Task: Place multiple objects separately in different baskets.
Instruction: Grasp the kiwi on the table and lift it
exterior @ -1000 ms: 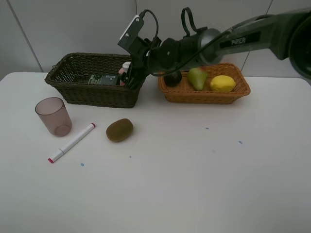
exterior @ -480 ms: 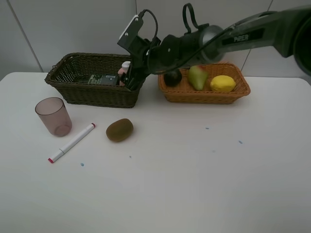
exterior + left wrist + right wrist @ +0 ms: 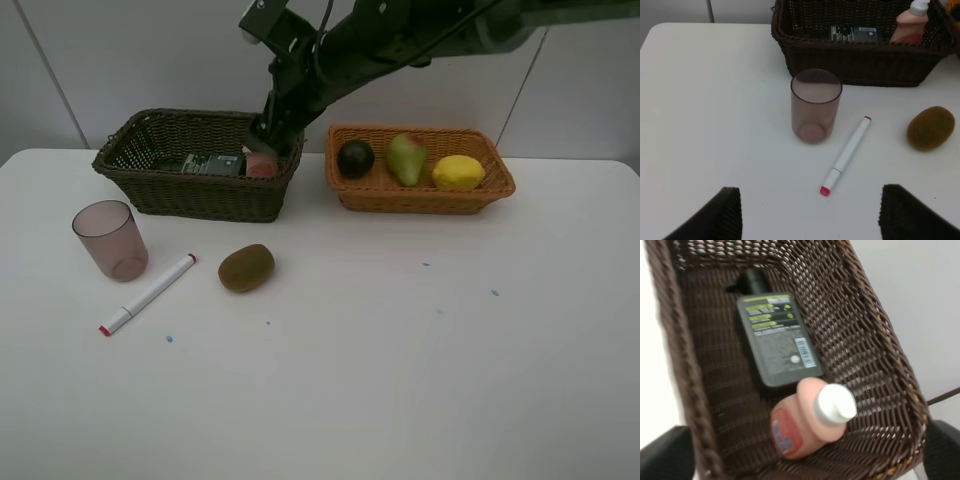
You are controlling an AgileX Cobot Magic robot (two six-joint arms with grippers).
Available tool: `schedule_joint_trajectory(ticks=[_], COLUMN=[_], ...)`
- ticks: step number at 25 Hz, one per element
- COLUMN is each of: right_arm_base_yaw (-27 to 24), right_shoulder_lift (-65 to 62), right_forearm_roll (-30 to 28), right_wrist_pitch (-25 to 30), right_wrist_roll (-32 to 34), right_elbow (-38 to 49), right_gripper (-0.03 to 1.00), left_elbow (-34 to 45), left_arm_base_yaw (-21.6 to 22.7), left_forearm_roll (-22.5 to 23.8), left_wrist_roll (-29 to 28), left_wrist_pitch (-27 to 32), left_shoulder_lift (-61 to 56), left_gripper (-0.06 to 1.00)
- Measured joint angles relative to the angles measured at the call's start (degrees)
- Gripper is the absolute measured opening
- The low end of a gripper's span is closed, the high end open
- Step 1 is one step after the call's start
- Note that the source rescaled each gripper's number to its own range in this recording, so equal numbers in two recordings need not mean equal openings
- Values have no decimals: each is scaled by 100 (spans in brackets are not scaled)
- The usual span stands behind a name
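Landmark: dark basket [image 3: 200, 196], at the back left of the white worktop [image 3: 400, 380].

Right hand [image 3: 805, 449]: hangs above the dark basket's end nearest the orange basket, pointing down into it. Fingers [image 3: 666, 455] spread wide and nothing is pinched. The right arm [image 3: 400, 35] comes in from above and to the right of the dark basket.

Left hand [image 3: 809, 200]: fingers spread wide, nothing between them. It is over bare worktop on the near side of the dark basket, with the cup and marker ahead of it. It does not show in the high view.

Inside the dark basket:
- Pink bottle [image 3: 805, 425]: white cap, red label, leaning at the end under the right hand, clear of both fingers.
- Dark green bottle [image 3: 777, 340]: lies flat on the floor, label up, just beside the pink bottle toward the middle of the basket.

Orange basket [image 3: 420, 198]: just beside the dark basket on its right, a small gap between them. It holds three things in a row:
- Dark mangosteen [image 3: 356, 158]: nearest the dark basket.
- Green-red pear [image 3: 405, 160]: next along.
- Yellow lemon [image 3: 458, 172]: farthest.

On the worktop in front of the dark basket:
- Mauve cup [image 3: 110, 240]: upright, empty, near the front left corner.
- White marker [image 3: 148, 294]: red tip, lies slanted just beside the cup and farther from the basket.
- Brown kiwi [image 3: 246, 268]: near the front right part, apart from the marker.
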Motion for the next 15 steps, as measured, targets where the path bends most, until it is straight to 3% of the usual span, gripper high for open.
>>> schedule_joint_trajectory(ticks=[15], right_arm_base_yaw=[-33], right_shoulder_lift=[-1638], right_forearm_roll=[-1347], right_wrist_pitch=[3210], right_wrist_roll=[2498], right_elbow=[0], right_gripper=[100], left_elbow=[0], left_arm_base_yaw=[0], left_forearm_roll=[0], left_wrist_roll=[0], left_wrist_pitch=[0], left_shoulder_lift=[0], left_gripper=[74])
